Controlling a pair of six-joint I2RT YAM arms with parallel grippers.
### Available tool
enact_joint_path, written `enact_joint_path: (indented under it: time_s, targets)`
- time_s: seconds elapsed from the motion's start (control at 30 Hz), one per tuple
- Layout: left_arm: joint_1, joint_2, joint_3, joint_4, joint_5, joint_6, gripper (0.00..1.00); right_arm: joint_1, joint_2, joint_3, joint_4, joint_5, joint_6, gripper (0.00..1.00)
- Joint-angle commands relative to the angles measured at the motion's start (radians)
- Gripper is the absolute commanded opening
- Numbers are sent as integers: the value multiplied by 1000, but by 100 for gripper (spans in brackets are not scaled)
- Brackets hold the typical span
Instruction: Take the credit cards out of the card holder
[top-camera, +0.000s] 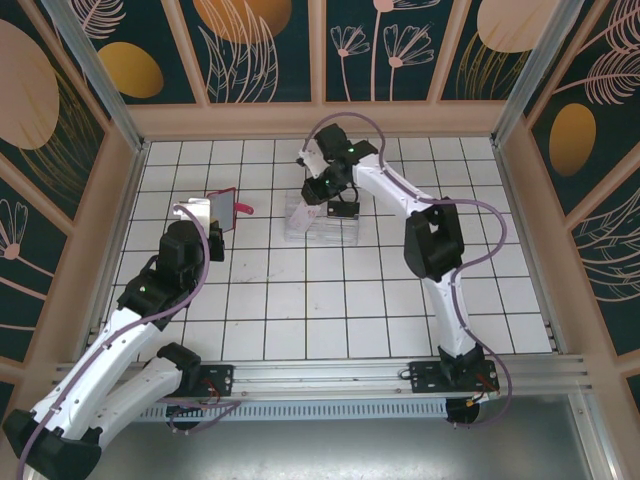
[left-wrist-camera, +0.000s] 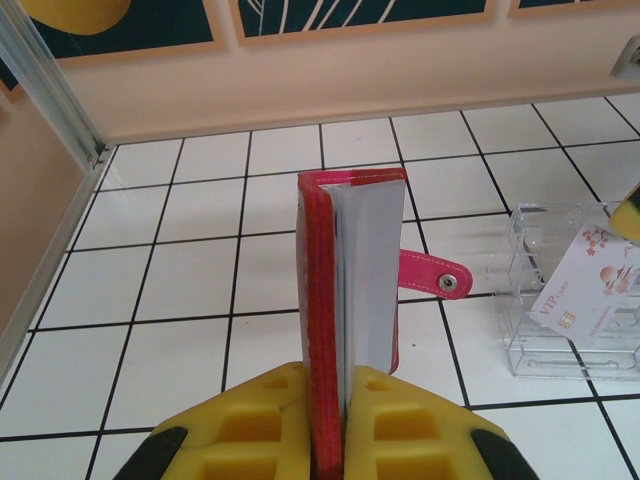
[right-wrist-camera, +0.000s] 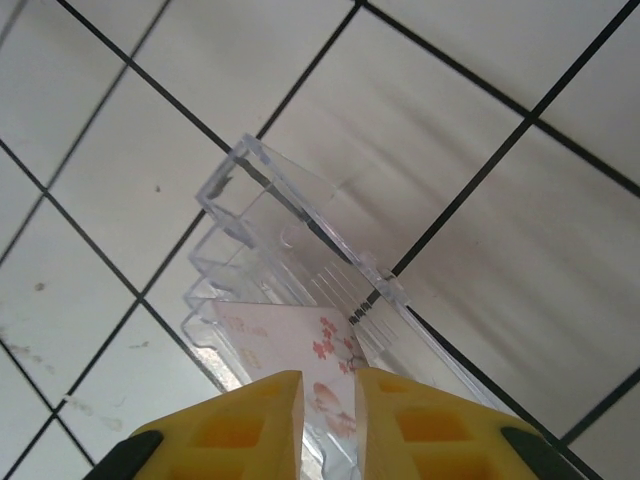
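Progress judged partial: clamped red wallet (left-wrist-camera: 350, 270) upright in left jaws, reaching for pale card (right-wrist-camera: 290, 345) inside clear tray (right-wrist-camera: 300, 230) with right jaws, possibly more left inside.

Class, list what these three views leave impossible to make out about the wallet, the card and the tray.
- Left wrist: card holder is edge-on, so its pockets' contents are hidden; left end effector covers its base.
- Right wrist: right end effector covers the lower part of the pale card; grip unclear.
- Top: the right arm hides part of the clear tray.
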Motion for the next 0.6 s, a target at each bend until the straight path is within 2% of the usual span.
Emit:
enact_joint_path:
  time_s: [0.0, 0.57]
  targets:
    - [4, -16, -6, 30, -2, 13, 0, 18, 22, 46, -17, 79, 16, 24]
    - [4, -17, -8, 30, -7, 13, 0, 64, 2, 11, -31, 241, -7, 33]
